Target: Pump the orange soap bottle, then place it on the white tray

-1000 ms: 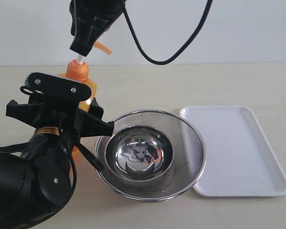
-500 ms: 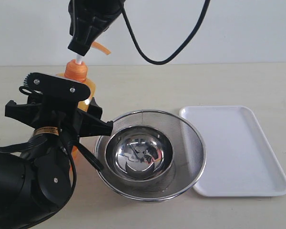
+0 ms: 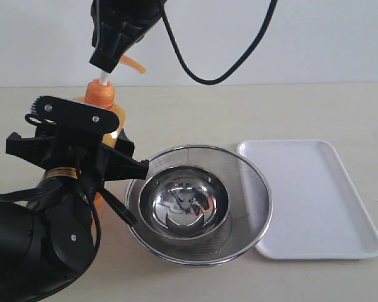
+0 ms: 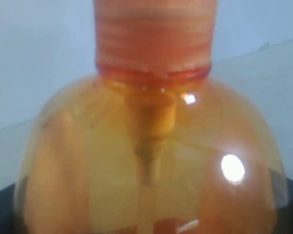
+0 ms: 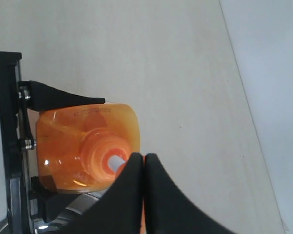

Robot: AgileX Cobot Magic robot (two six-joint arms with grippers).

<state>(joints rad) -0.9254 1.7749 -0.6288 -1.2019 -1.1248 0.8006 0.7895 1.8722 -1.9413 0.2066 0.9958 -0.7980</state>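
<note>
Left hand (image 3: pixel 101 141) grips orange soap bottle (image 3: pixel 102 94); beige tabletop (image 3: pixel 239 113), white wall (image 3: pixel 302 38).

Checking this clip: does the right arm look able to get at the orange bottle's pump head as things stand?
Probably yes. The right gripper has its shut fingers right at the pump head of the orange soap bottle, with nothing between. The left gripper clamps the body lower down, clear of the top.

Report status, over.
Left gripper clamped on bottle. Right gripper shut atop pump. Bottle not on tray; strainer between them.
</note>
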